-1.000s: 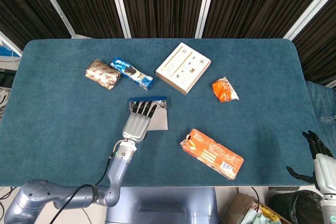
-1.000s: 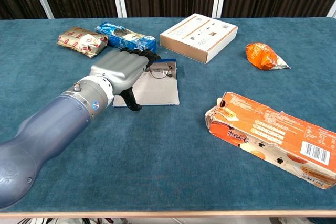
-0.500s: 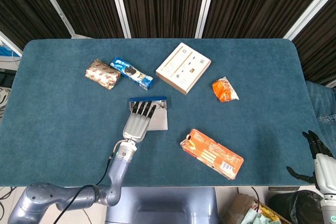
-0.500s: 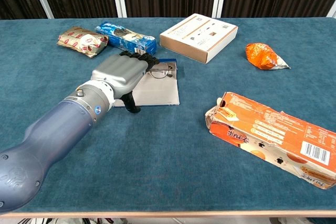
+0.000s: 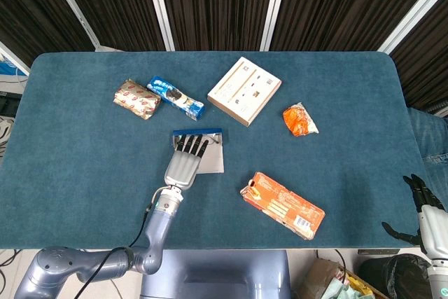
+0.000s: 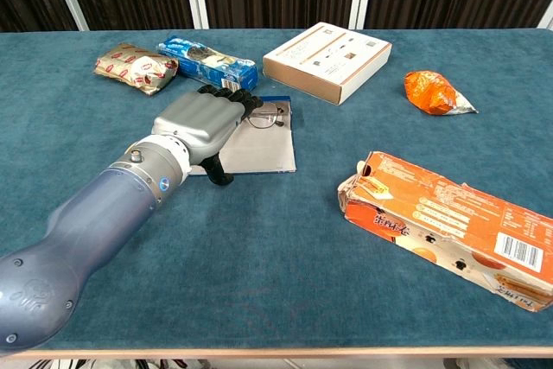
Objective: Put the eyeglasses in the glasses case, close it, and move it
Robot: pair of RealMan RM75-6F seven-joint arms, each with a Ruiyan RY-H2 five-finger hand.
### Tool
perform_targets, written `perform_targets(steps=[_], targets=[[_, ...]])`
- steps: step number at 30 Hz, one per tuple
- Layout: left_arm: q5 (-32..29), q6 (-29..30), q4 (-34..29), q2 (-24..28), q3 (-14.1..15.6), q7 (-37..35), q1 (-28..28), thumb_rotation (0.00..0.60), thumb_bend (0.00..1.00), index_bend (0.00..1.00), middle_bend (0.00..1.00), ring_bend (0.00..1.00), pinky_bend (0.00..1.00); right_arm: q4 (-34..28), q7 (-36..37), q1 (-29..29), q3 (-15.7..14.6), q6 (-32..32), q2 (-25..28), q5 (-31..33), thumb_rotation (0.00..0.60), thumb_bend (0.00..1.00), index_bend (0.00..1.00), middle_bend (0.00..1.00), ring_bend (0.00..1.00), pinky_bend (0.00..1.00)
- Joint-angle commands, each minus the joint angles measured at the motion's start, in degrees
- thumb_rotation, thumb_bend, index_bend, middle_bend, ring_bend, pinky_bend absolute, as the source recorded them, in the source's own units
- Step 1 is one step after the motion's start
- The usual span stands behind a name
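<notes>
The glasses case lies open in the middle of the table, a flat grey panel with a blue far rim. The eyeglasses rest at its far end, just inside that rim. My left hand lies palm down over the left part of the case. Its dark fingertips curl onto the left side of the eyeglasses and hide that side. The thumb stands apart, its tip past the grey panel's near edge. My right hand hangs off the table at the lower right, fingers spread and holding nothing.
A brown snack packet and a blue biscuit pack lie beyond the case to the left. A white flat box sits beyond it to the right, with an orange bag further right. A crumpled orange carton lies near the front right.
My left forearm has shifted slightly in the chest view, and the hand has stayed on the case with its fingertips on the eyeglasses. The right hand has not moved.
</notes>
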Motion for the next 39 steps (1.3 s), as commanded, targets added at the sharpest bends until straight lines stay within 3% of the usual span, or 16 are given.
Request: perform_targets(steps=[1,13,23,39], targets=[[0.6,0.2,0.2,-0.2,-0.3,-0.1,0.1,0.6,0.15,0.0,0.0,0.0,0.0,0.0,0.0,0.0,0.0,0.0,0.0,0.0,0.6,0.26,0.09,0.04,0.13,0.16],[1.1,0.0,1.9,-0.9,-2.1,0.9,0.5,0.6,0.16,0.0,0.0,0.0,0.0,-0.1,0.2,0.0,-0.1,-0.1,0.1,-0.1,0.6,0.26,0.09,0.04,0.13,0.16],[1.8,0.1,1.9,-1.0,-3.3,1.0,0.8,0.6,0.24,0.01,0.0,0.0,0.0,-0.2,0.2,0.0,-0.2,-0.2,0.2,-0.1,0.6,0.26,0.09,0.04,0.13,0.16],[1.7,0.6,2.6,-0.8,-7.2,2.9,-0.6,0.6,0.29,0.21,0.0,0.0,0.0,-0.3,0.2,0.0,-0.3,-0.4,0.2,-0.1,0.6,0.26,0.09,0.04,0.13,0.16]])
